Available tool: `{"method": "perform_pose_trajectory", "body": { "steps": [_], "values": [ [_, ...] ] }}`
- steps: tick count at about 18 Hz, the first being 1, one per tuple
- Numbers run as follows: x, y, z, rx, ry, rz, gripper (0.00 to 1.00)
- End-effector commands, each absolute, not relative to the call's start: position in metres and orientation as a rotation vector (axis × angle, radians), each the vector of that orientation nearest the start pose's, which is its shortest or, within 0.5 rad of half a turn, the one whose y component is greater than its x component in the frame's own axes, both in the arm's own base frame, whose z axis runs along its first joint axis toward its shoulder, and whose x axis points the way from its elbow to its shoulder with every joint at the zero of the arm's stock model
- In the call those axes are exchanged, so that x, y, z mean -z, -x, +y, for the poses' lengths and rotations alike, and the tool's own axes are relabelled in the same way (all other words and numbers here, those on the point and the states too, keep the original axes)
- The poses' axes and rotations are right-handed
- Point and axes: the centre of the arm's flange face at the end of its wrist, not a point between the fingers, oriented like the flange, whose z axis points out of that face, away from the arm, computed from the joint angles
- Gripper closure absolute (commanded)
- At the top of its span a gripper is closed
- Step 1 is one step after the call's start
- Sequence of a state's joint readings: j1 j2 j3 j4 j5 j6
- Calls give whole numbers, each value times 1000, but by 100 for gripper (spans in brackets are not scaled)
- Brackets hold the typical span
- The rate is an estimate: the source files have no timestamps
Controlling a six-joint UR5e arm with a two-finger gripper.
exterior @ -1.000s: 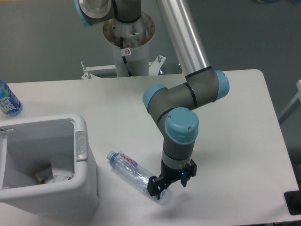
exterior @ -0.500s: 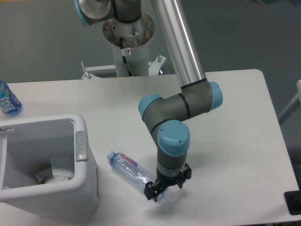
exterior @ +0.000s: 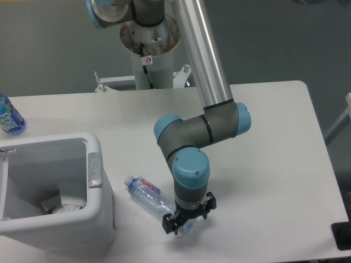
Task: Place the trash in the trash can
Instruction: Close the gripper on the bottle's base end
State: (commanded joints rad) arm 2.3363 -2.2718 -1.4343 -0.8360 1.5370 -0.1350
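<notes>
- The large white boxy plastic trash can [exterior: 96, 216] stands at the left of the white worktop [exterior: 274, 142], with crumpled white paper inside.
- The clear plastic bottle with a red-white label [exterior: 147, 192] lies flat just right of the can.
- The black two-finger end effector [exterior: 179, 222] straddles the bottle's base end; its fingers seem apart, not clamped.
- To grip well, it should centre on the body before closing.

A clear plastic bottle [exterior: 149, 195] with a red-and-white label lies on its side on the white bench, cap end pointing up-left toward the trash can [exterior: 52, 189], base end hidden beneath the robot's wrist. The trash can, a large white boxy bin with rounded corners and a grey oval latch, stands open just left of the bottle, crumpled white paper [exterior: 63, 205] visible inside.
</notes>
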Motion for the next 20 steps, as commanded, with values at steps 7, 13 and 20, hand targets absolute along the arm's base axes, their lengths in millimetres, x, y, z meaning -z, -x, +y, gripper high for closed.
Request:
{"method": "perform_pose_trajectory", "body": {
  "steps": [7, 13, 20],
  "values": [
    [-195, 393, 616, -32, 2687, -1274, 30],
    [-195, 392, 614, -51, 2696, -1273, 34],
    [-206, 392, 614, -57, 2688, -1254, 44]
  ]
}}
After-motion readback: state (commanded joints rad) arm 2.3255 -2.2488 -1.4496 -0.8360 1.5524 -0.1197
